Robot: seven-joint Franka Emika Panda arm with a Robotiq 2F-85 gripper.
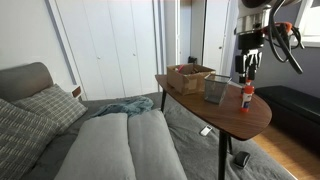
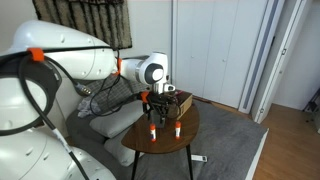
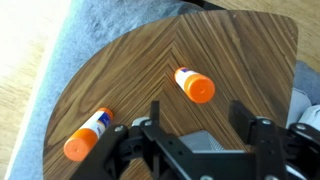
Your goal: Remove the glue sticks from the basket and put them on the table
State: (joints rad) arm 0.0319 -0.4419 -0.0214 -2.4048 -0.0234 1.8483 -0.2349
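Two glue sticks with orange caps stand upright on the dark wooden table [image 3: 130, 70]. In the wrist view one glue stick [image 3: 193, 85] is just ahead of my jaws and another [image 3: 88, 135] is off to the left. Both show in both exterior views. The grey mesh basket [image 1: 216, 88] stands on the table beside it. My gripper [image 3: 200, 115] is open and empty, above the table over the near glue stick, and shows in both exterior views [image 1: 247, 64] [image 2: 160, 108].
A low brown open box [image 1: 188, 75] sits on the table behind the basket, also seen in an exterior view [image 2: 181, 100]. A grey sofa with pillows [image 1: 45, 110] and a blue cloth [image 1: 125, 106] lie beside the table. A dark bench [image 1: 295, 102] stands beyond it.
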